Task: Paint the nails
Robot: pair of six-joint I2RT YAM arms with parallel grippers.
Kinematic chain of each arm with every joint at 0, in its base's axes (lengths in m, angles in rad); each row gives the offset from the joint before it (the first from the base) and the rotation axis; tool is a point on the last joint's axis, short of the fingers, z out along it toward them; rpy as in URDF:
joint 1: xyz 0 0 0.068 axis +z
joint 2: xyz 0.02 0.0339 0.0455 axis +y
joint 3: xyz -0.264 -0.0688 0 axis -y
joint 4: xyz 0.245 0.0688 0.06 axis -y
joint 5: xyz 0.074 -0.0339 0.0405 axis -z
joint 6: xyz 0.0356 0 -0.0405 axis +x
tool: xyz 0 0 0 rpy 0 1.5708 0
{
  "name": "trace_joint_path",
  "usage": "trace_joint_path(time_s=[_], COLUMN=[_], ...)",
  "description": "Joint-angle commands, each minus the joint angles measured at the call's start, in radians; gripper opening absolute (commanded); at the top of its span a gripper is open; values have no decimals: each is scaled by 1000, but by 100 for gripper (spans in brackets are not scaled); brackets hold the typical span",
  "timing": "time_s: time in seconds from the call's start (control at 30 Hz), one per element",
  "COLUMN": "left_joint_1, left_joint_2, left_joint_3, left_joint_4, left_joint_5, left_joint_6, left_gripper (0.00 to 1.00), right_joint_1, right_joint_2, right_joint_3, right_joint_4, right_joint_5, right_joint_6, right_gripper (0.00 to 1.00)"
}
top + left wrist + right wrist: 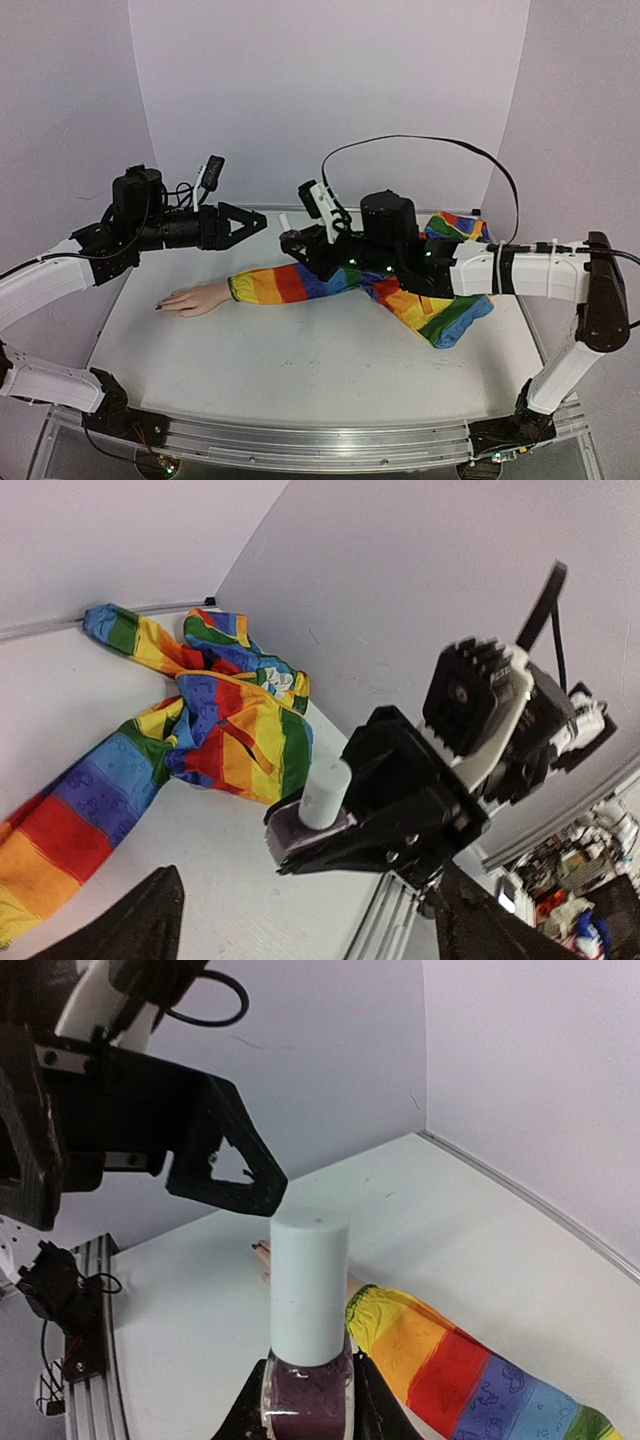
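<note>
A white table (300, 360) is sitting inside pale lilac walls (320, 90), and a mannequin hand (195, 299) is lying flat on it towards the left side, fingers pointing left. Its rainbow sleeve (290, 284) is trailing off to the right and bunching into a heap near the back right corner. The nails (158, 306) are sitting at the fingertips, the leftmost part of the hand; they are too small to tell apart, though a dark tip is showing. The right gripper (290, 240) is hanging above the sleeve, its jaws pinching the dark glass base of a polish bottle (308, 1360), which is standing upright with its white cap (310, 1285) on. The left gripper (252, 228) is hovering in the air just beside that cap, facing it, with its fingers spread wide and nothing between them. Both grippers are staying clear of the mannequin hand, which is resting on the table below and to their left.
</note>
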Motion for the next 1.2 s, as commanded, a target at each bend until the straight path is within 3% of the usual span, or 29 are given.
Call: trace_joint_path(time_s=[0.0, 0.07, 0.2, 0.87, 1.17], left_joint_1=[4, 4, -3, -46, -84], left_joint_2=[27, 44, 63, 106, 113], left_joint_3=[77, 78, 85, 96, 78], left_joint_4=[20, 20, 20, 20, 20], left_joint_5=[-59, -49, -40, -43, 22], left_joint_6=[-58, -75, -82, -39, 37], left_gripper=[78, 65, 54, 15, 7], right_joint_1=[42, 58, 73, 89, 80], right_joint_2=[54, 78, 109, 126, 97], right_joint_3=[111, 132, 160, 189, 189], right_joint_4=[-19, -25, -30, -24, 2], right_joint_5=[170, 174, 159, 170, 109], right_joint_6=[-44, -53, -61, -56, -38], right_gripper=[0, 0, 0, 0, 0])
